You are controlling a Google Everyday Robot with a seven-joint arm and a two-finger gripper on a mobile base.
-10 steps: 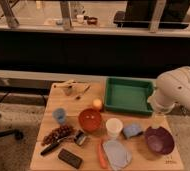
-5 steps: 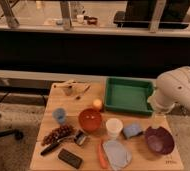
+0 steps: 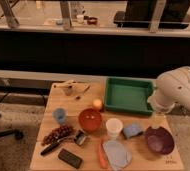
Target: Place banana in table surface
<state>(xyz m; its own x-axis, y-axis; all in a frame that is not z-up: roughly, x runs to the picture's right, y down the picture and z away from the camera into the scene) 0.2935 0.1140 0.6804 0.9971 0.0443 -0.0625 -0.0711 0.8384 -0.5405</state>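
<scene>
At the near edge of the wooden counter [image 3: 140, 161] lie a flat black block [image 3: 70, 157] and an orange stick [image 3: 102, 155], both with a dull surface. Further back, a shiny red bowl [image 3: 90, 120] and a round white cup [image 3: 114, 127] stand in the middle. On the right, the tool [image 3: 158, 116] hangs under the smooth white arm [image 3: 180, 92], between the purple bowl [image 3: 159, 140] and the green tray [image 3: 129, 95]. It stands wide and holds nothing. The banana [image 3: 69, 84] lies at the far left corner, just beside a small grey cup [image 3: 68, 91]. It is short, pale and slightly curved, so probably slippery. The reach crosses many things. I think the arm could knock the white cup or the red bowl, or the tool could catch the grey cup together with the banana.
</scene>
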